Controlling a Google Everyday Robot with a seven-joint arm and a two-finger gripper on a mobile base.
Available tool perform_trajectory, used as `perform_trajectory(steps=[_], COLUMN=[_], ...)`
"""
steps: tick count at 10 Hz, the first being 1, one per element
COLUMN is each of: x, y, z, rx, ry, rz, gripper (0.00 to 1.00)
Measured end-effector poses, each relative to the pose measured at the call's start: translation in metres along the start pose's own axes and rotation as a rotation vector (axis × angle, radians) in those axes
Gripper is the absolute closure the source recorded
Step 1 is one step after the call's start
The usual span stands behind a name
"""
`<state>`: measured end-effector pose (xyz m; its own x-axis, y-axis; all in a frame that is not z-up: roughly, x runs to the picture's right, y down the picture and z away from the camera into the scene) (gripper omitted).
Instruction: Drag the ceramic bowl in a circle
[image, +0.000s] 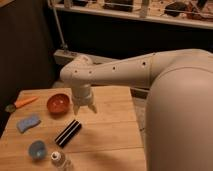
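Observation:
The ceramic bowl (58, 103) is orange-red and glossy, sitting upright on the wooden table (107, 132) at its left middle. My gripper (84, 109) hangs from the white arm just to the right of the bowl, pointing down, its fingertips (76, 110) spread apart above the table and holding nothing. The gripper is beside the bowl and not touching it.
A black rectangular object (68, 132) lies just below the gripper. A blue sponge (28, 122), a small blue-grey dish (36, 148) and a bottle (58, 160) are at the front left. A carrot-like orange item (22, 102) lies at the far left edge.

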<state>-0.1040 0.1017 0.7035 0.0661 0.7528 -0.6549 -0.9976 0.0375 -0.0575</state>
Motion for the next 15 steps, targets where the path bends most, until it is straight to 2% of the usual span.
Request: perform_trajectory(steps=[9,11,13,15], x=[-0.001,-0.016,-0.051,-0.092], y=[0.000,-0.002,0.000,0.021], z=[0.000,0.004,0.005,-0.004], rx=[0.000,-0.009,-0.028,-0.034], ry=[-0.001,-0.010,-0.044,-0.076], rz=[-0.001,-0.030,-0.080,-0.163], gripper=[0.35,0.35,0.35,0.35])
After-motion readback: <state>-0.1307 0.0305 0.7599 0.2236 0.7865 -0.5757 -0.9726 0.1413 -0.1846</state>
